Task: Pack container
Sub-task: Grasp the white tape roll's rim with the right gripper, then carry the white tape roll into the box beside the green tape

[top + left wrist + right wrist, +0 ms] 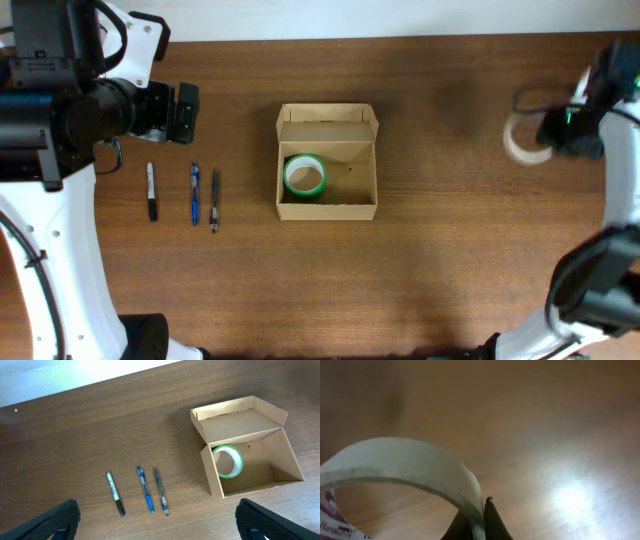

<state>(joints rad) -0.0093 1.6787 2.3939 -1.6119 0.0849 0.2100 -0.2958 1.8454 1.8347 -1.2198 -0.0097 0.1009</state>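
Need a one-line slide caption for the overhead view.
Box with green tape roll inside, three pens beside it; right pincer holds a white tape roll.

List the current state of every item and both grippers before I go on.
Box: open, flap folded back.
Green tape roll: inside the box, by a side wall.
White tape roll: held by its rim, outside the box.
Black marker: lying loose outside the box.
Blue pen: lying loose beside the marker.
Grey pen: lying loose beside the blue pen.
Left gripper: open, empty.
Right gripper: shut on the white tape roll.
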